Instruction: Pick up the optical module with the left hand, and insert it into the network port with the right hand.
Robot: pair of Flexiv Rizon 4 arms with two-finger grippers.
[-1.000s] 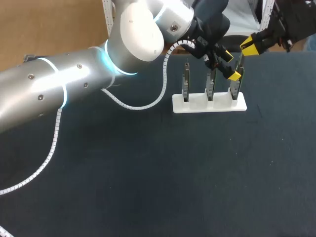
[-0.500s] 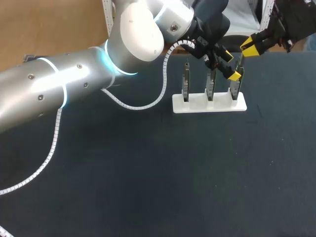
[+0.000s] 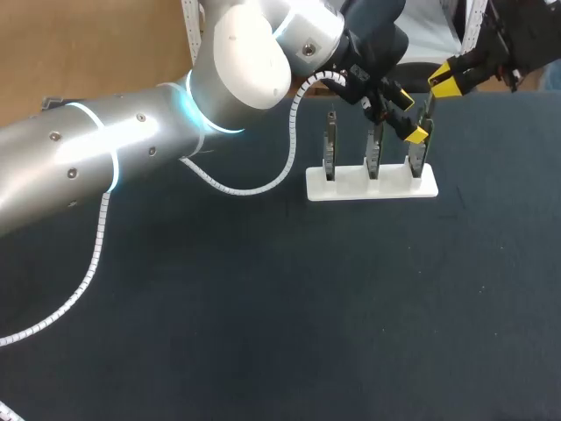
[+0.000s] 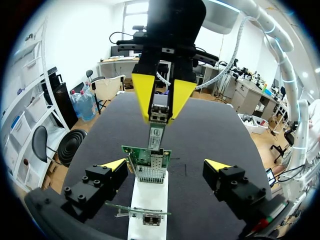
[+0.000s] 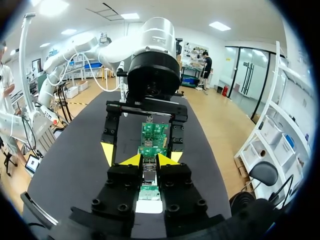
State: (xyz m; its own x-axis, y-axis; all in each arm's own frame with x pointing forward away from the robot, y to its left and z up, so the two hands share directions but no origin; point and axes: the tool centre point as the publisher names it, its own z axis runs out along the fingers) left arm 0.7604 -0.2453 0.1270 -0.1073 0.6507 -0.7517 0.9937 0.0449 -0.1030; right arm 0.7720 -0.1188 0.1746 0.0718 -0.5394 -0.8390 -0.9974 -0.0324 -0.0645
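The right gripper (image 5: 149,161) is clamped on the optical module (image 4: 157,131), with both yellow tips pressed against its upper end from two sides. The module hangs straight down from the fingers like a short metal bar.

Directly under the module stands a green network card (image 4: 148,156), held upright on edge in a white stand (image 4: 148,199). The card carries the metal cage of the network port (image 4: 151,167). The module's lower end reaches the top edge of the card. Whether it has entered the port mouth I cannot tell.

Facing the right gripper from across the card is the left gripper (image 4: 165,164). It is spread wide and holds nothing, with one finger on each side of the stand and touching neither the card nor the stand. Further along the stand behind that gripper is a second card (image 4: 142,214). The stand rests on a dark table (image 3: 263,307).

The step in hand appears to be the insertion itself. It calls for keeping the module in line with the cage and pushing straight down along the card's plane. The card is thin and only slotted into the stand, so a sideways push would likely tip it or jam the module. The grip should be let go only once the module is fully seated.
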